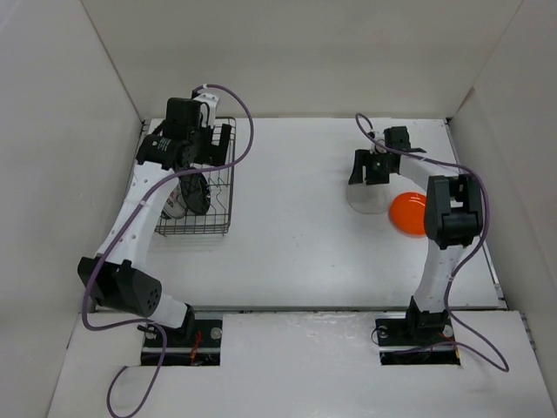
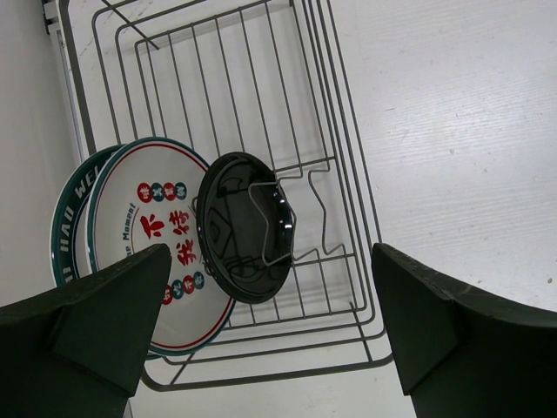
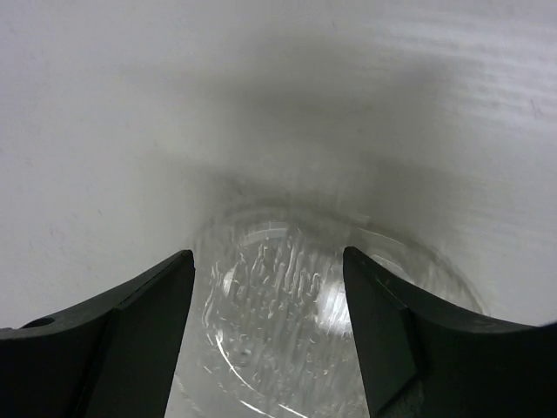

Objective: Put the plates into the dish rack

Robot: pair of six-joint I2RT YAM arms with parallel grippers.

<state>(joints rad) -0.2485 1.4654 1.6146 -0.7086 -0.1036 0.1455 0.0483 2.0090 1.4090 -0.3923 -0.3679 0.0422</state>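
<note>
The dish rack (image 1: 223,198) stands at the far left of the table. Three plates stand on edge in it: a glossy black one (image 2: 239,228), a white one with red markings (image 2: 144,248), and behind that one with a dark patterned rim (image 2: 65,218). My left gripper (image 2: 271,252) hangs open above the rack (image 2: 352,183), holding nothing. A clear plate (image 3: 287,322) lies flat on the table at the right. My right gripper (image 3: 268,254) is open just above it, both fingers over its back edge. In the top view, the orange plate (image 1: 406,213) lies next to the clear plate (image 1: 367,202).
White walls close in the table on the left, back and right. The right arm's forearm (image 1: 448,209) passes over the orange plate's right edge. A purple cable (image 1: 246,131) loops from the left wrist beside the rack.
</note>
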